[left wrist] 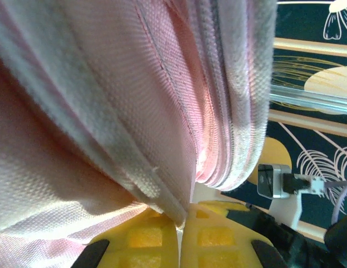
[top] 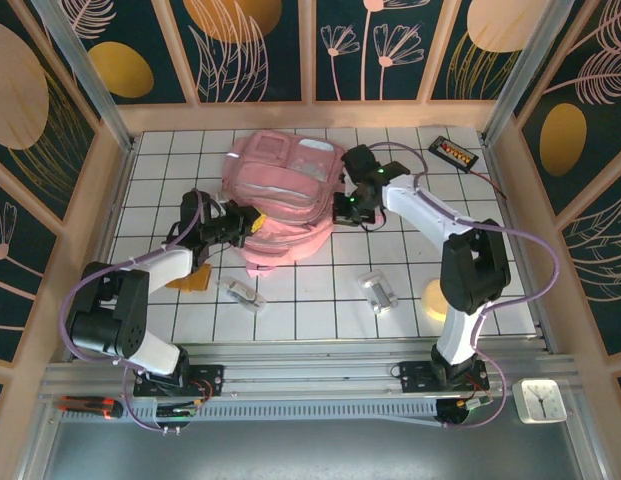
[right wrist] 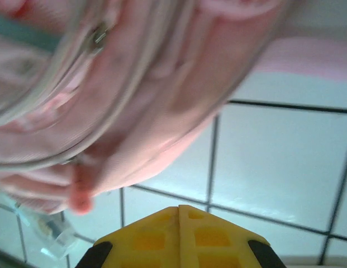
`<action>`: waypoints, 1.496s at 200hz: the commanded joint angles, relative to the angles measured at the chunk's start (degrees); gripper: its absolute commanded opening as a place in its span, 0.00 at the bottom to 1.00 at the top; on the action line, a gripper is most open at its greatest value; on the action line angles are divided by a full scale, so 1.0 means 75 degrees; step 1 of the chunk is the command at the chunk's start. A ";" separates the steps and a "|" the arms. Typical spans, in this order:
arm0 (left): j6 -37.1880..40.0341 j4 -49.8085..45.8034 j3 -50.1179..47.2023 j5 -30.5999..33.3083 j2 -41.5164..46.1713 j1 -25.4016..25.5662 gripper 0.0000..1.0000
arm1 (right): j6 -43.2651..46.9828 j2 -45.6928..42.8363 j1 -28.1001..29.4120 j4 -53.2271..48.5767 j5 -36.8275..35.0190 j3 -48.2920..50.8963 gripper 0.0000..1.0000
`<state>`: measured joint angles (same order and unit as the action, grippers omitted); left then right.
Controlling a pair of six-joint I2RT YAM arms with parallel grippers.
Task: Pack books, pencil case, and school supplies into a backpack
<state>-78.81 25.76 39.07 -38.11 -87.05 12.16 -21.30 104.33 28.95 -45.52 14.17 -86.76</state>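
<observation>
The pale pink backpack [top: 285,200] lies in the middle of the tiled table. At its left edge my left gripper [top: 252,222] is shut on a fold of its fabric. The left wrist view shows that pink edge [left wrist: 162,190] pinched between the yellow pads [left wrist: 141,237]. My right gripper [top: 342,208] is at the bag's right side. In the right wrist view it [right wrist: 179,207] is shut on nothing, hovering over tiles beside the backpack [right wrist: 134,111]. An orange-brown pad [top: 197,278] and two clear plastic packs of small things lie on the near tiles. The books and pencil case are out of view.
A black slab with an orange label [top: 453,152] sits at the back right corner. A wooden frame with patterned panels walls the table [top: 290,320]. A small white clock [top: 541,400] rests on the near rail at the right.
</observation>
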 commanded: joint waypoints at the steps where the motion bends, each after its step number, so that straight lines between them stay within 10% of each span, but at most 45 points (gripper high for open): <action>1: 0.0754 -0.0466 0.0421 -0.0447 0.0163 -0.0161 0.00 | 0.0783 0.0164 -0.0381 0.0130 -0.0265 -0.0096 0.00; 46: 0.0948 -0.0727 0.0564 -0.0895 0.0148 -0.0356 0.00 | 0.1276 0.0664 -0.0754 0.0851 0.1343 -0.0854 0.00; 74: 0.0493 -0.0183 0.0628 -0.0968 -0.0026 -0.0356 0.00 | 0.1633 0.0044 0.0246 0.1409 0.1603 -0.0424 0.48; 107: 0.0295 0.0072 0.0800 -0.1058 -0.0232 -0.0356 0.00 | 0.1175 -0.0061 0.0751 0.1699 0.1670 0.0357 0.59; 204: 0.0394 0.0016 0.0800 -0.1146 -0.0289 -0.0356 0.00 | 0.0613 0.0037 0.0790 0.1768 0.1306 0.0597 0.62; 299: 0.0357 0.0043 0.0662 -0.1149 -0.0176 -0.0356 0.00 | 0.0332 0.0313 0.0798 0.2102 0.1351 0.0563 0.44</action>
<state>-74.63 21.65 43.40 -44.62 -89.36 9.74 -18.00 105.36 34.92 -31.09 24.95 -82.54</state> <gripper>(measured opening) 0.046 0.440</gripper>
